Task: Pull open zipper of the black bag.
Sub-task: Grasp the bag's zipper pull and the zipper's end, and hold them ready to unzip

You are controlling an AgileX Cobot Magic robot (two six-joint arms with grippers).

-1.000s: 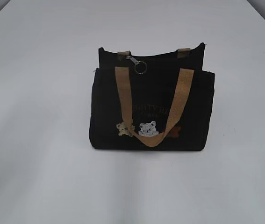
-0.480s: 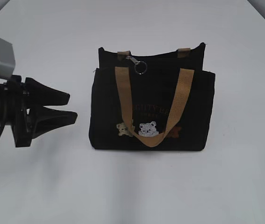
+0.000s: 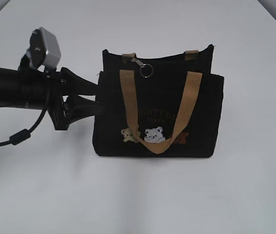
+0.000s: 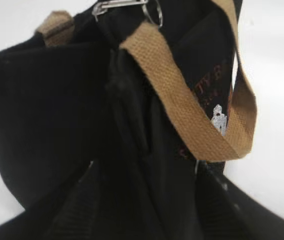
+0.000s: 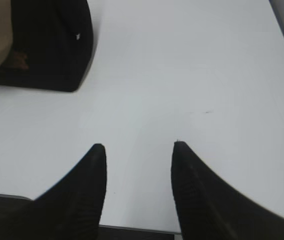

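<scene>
The white tabletop carries only the bag and, a second ago, held no arm at all in the exterior view. Now your left arm has swept in from the left edge and reached the bag's left end.

The black bag stands upright in the middle, front panel toward the camera, and has not shifted since the arm arrived. Its tan handles droop over the front, down across the embroidered bears.

Your left gripper has its jaws spread wide, wider than when it first came into view, and their tips sit at the bag's left side seam, one jaw above the other. From the exterior view you can't tell whether they already touch the fabric; in the left wrist view the bag's end fills the frame between the jaws, so they look poised to clamp that corner. They hold nothing yet.

Your right gripper hangs over bare tabletop, well apart from the bag, jaws about half open and empty.

The zipper pull with its key ring rests at the top edge, near the left handle's root, untouched. The track still looks closed. So this approach reads as bracing the bag, and the pull itself remains for the other arm.
</scene>
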